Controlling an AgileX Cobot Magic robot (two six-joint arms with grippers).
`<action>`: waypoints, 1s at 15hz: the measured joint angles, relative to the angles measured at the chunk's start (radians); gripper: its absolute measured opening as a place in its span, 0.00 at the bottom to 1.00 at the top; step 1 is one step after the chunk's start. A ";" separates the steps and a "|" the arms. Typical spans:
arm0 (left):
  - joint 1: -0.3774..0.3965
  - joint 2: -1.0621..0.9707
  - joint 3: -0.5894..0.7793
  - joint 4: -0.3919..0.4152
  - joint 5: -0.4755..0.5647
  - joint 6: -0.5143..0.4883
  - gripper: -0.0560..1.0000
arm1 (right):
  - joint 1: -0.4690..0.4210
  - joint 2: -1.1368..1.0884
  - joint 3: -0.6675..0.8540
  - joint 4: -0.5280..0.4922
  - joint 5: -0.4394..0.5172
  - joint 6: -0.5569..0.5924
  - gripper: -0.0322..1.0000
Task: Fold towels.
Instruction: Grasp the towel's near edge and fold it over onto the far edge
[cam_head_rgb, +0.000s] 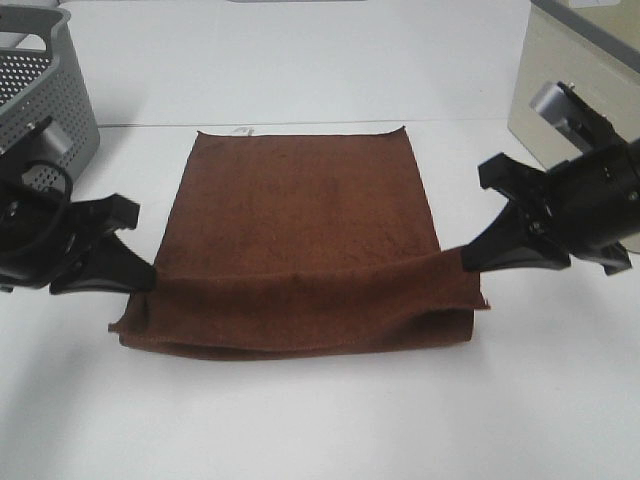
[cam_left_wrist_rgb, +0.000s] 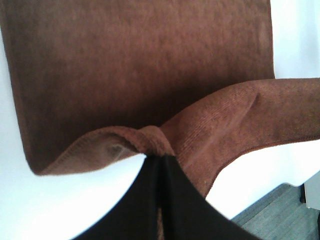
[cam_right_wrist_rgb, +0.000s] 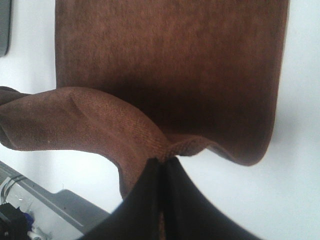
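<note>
A dark reddish-brown towel (cam_head_rgb: 300, 200) lies on the white table, its near edge lifted and folded over toward the far side. A small white tag (cam_head_rgb: 240, 130) shows at its far left corner. My left gripper (cam_head_rgb: 150, 275) is shut on the lifted near-left corner of the towel (cam_left_wrist_rgb: 150, 140). My right gripper (cam_head_rgb: 465, 255) is shut on the lifted near-right corner of the towel (cam_right_wrist_rgb: 165, 145). The raised edge sags a little between the two grippers, a short way above the flat part.
A grey perforated basket (cam_head_rgb: 45, 90) stands at the far left of the table (cam_head_rgb: 320, 420). A beige box (cam_head_rgb: 575, 90) sits at the far right, just behind the right arm.
</note>
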 joint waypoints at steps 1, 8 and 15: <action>0.000 0.037 -0.061 0.032 0.004 -0.041 0.05 | 0.000 0.038 -0.073 -0.024 0.008 0.021 0.03; 0.000 0.306 -0.510 0.191 -0.007 -0.230 0.05 | 0.000 0.372 -0.573 -0.175 0.055 0.141 0.03; 0.000 0.620 -0.954 0.201 -0.126 -0.249 0.05 | 0.000 0.748 -1.153 -0.224 0.111 0.195 0.03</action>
